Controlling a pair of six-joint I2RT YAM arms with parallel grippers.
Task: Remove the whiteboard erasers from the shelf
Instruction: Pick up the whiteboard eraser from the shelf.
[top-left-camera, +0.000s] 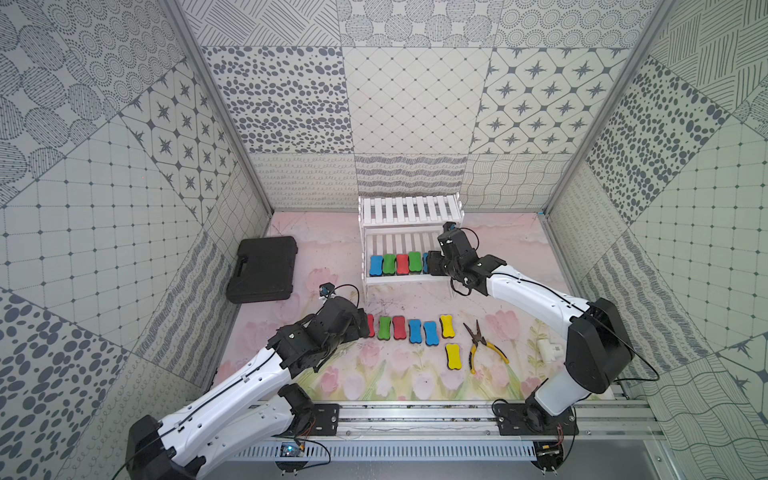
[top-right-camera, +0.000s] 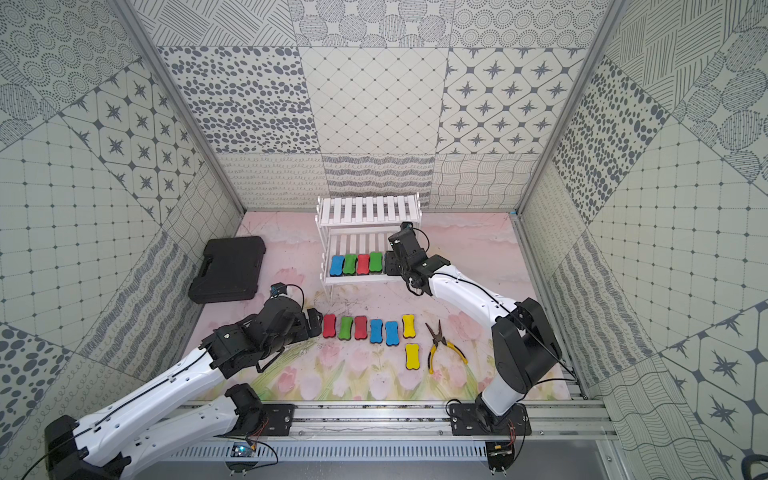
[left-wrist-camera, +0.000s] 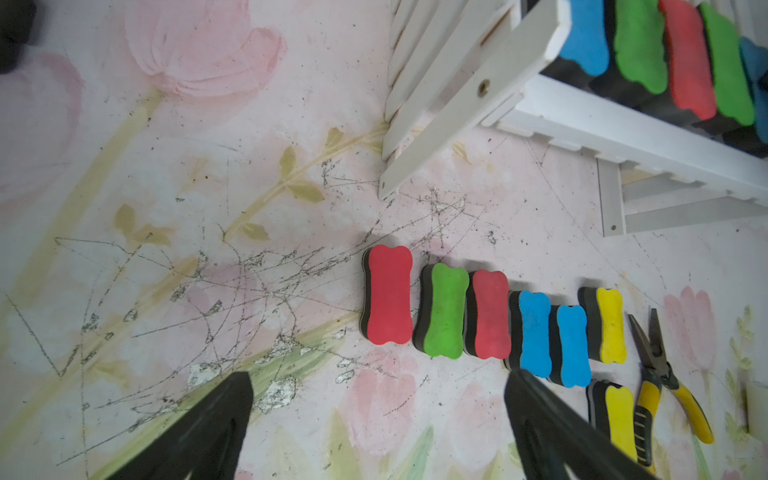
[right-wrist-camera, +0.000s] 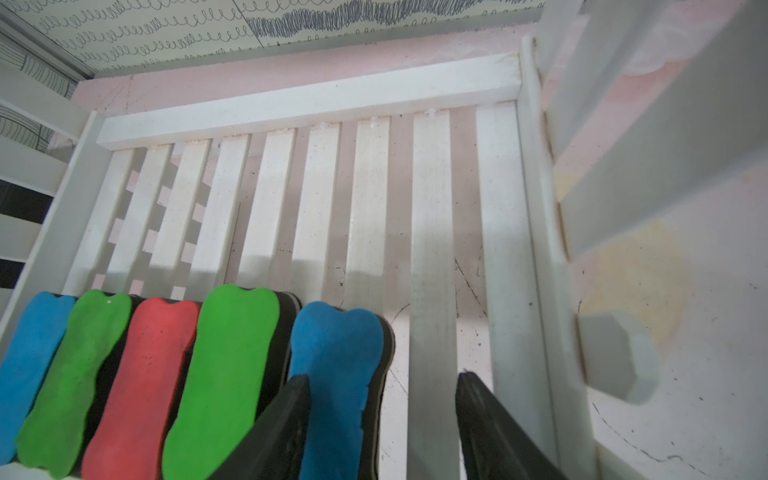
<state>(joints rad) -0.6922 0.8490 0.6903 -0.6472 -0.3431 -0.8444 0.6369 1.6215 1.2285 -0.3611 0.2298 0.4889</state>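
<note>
The white shelf (top-left-camera: 411, 212) stands at the back, and its lower tier (right-wrist-camera: 370, 199) holds a row of whiteboard erasers: blue (top-left-camera: 376, 265), green (top-left-camera: 389, 264), red (top-left-camera: 402, 264), green (top-left-camera: 414, 262) and a blue one (right-wrist-camera: 336, 353) at the end. My right gripper (right-wrist-camera: 384, 378) is open astride that end blue eraser; one finger lies against its side and the other stands apart over a bare slat. Several more erasers lie in a row on the table, from red (left-wrist-camera: 388, 295) to yellow (left-wrist-camera: 611, 324). My left gripper (left-wrist-camera: 379, 374) hangs open and holds nothing, just short of that row.
Yellow-handled pliers (top-left-camera: 482, 347) lie to the right of the table row, next to a lone yellow eraser (top-left-camera: 453, 356). A black case (top-left-camera: 264, 270) sits at the left wall. A small white block (top-left-camera: 550, 349) rests by the right arm.
</note>
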